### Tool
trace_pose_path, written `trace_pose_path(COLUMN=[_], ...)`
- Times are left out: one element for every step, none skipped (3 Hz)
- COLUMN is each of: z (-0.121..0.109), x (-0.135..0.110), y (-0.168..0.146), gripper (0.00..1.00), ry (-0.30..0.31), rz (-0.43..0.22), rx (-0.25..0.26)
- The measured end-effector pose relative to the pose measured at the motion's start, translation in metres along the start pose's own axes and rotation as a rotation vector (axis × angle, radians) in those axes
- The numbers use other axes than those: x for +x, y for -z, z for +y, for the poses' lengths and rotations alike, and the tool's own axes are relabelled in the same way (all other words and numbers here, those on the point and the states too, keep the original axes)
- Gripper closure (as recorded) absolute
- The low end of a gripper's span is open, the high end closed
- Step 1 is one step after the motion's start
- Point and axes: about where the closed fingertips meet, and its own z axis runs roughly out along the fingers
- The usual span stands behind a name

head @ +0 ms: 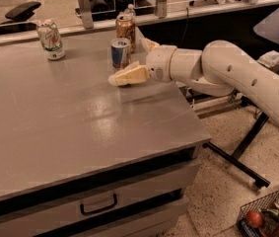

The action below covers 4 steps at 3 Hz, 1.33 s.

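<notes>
Approach is the step we judge to be in hand: the gripper (127,59) hangs spread wide near the table's (70,132) far right corner, one finger low beside the blue can (120,52), the other up by the brown can (126,26), grasping nothing. Closing on the blue can would, we think, call for squaring both fingers to its sides without nudging the brown one. All the cans stand upright, contents unseen — the white-green can (50,39) well left along the far edge — and the wire basket (267,199) on the floor holds something red and round (254,218).

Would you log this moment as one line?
gripper open beside blue can | brown can behind | green-white can left | grey table
</notes>
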Motion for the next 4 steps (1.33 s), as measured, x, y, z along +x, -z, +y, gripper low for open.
trace_pose_path(z=[0.008,0.014,0.020,0.025], x=[-0.006,-0.010,-0.010,-0.019], y=[-0.019,-0.030,-0.035,-0.032], gripper=[0.16,0.39,0.63,0.87], ry=[-0.006,-0.002,0.022,0.163], rz=[-0.029,-0.052,-0.052,-0.070], rx=[-0.034,-0.065,-0.083,-0.074])
